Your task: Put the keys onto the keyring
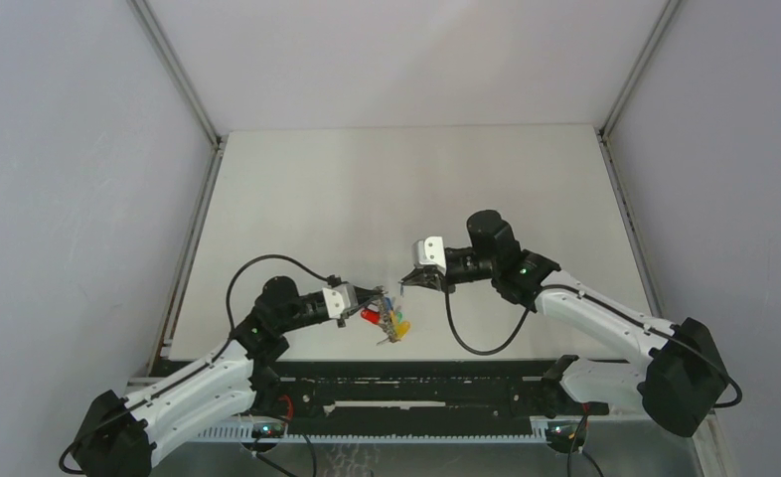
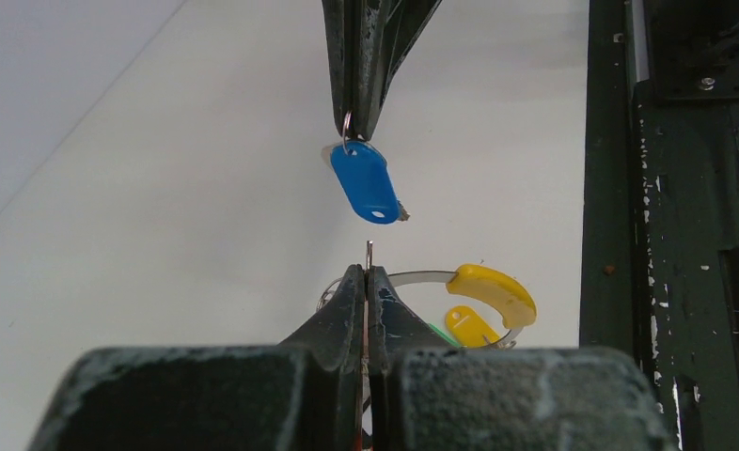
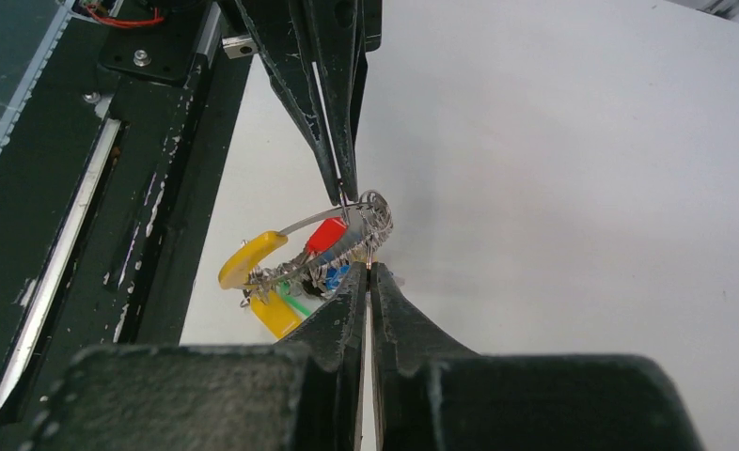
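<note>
— Top external: where is the keyring [image 1: 393, 316]?
— Over the table [image 1: 416, 179], close to its near edge and about mid-width, between the tips of the two arms. It does not touch the table.
— What holds it?
— The left gripper [image 2: 368, 274]. Its jaws are closed on the keyring's thin wire end, which pokes out just past the tips. The yellow section [image 2: 495, 291] curves off to the right behind the fingers, with a yellow key [image 2: 469, 325] beside it.
— And the right gripper [image 2: 352, 127]?
— Its jaws are closed too, pinching the small ring [image 2: 346, 122] of a blue key [image 2: 366, 183]. That key hangs tilted just beyond the wire end, apart from it.
— Any other keys?
— The right wrist view shows a red key [image 3: 326, 233] at the keyring's chain-like part. A green key [image 3: 297, 306] lies partly hidden near the yellow one.
</note>
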Action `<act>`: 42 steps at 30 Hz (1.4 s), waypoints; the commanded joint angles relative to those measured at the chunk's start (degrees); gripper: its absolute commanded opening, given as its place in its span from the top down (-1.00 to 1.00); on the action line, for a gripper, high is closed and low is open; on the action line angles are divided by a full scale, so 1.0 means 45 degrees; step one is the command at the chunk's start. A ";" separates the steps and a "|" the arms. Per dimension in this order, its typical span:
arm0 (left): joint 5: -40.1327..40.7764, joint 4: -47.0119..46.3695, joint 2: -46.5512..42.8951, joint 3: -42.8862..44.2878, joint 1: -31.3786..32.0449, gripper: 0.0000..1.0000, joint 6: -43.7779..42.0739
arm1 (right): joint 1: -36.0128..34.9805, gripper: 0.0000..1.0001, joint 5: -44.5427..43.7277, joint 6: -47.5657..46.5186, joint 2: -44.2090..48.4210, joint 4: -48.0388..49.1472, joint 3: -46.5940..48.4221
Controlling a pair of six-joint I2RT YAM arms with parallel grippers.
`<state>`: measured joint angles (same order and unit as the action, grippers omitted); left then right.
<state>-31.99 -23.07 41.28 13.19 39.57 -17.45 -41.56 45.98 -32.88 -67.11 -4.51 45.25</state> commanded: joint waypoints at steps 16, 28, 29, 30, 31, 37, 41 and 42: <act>-0.1580 -0.5315 0.1152 -0.0304 -0.0995 1.00 0.1133 | -0.0244 1.00 -0.0164 -0.1790 -0.0602 0.0172 0.0141; -0.2251 -0.5954 0.1763 -0.0441 -0.1112 0.99 0.1699 | -0.0179 1.00 0.0095 -0.1904 -0.0214 0.0358 -0.0003; -0.2253 -0.5875 0.1752 -0.0423 -0.1117 0.99 0.1685 | -0.0178 1.00 0.0110 -0.1923 -0.0154 0.0383 -0.0047; -0.2266 -0.5812 0.1759 -0.0413 -0.1118 1.00 0.1690 | -0.0178 1.00 0.0110 -0.1949 -0.0070 0.0452 -0.0104; -0.2266 -0.5779 0.1754 -0.0402 -0.1108 1.00 0.1679 | -0.0178 1.00 0.0124 -0.1930 -0.0009 0.0514 -0.0155; -0.2320 -0.5384 0.1840 -0.0230 -0.1118 0.99 0.1577 | -0.0198 1.00 -0.0018 -0.1929 0.0247 0.0637 -0.0238; -0.2373 -0.5362 0.1864 -0.0202 -0.1118 1.00 0.1578 | -0.0217 1.00 0.0097 -0.1884 0.0411 0.0785 -0.0330; -0.2409 -0.5362 0.1863 -0.0184 -0.1118 1.00 0.1599 | -0.0217 1.00 0.0101 -0.1881 0.0420 0.0783 -0.0325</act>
<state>-41.41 -44.62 49.76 11.94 34.87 -10.61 -42.46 45.17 -40.88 -67.11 -3.51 43.94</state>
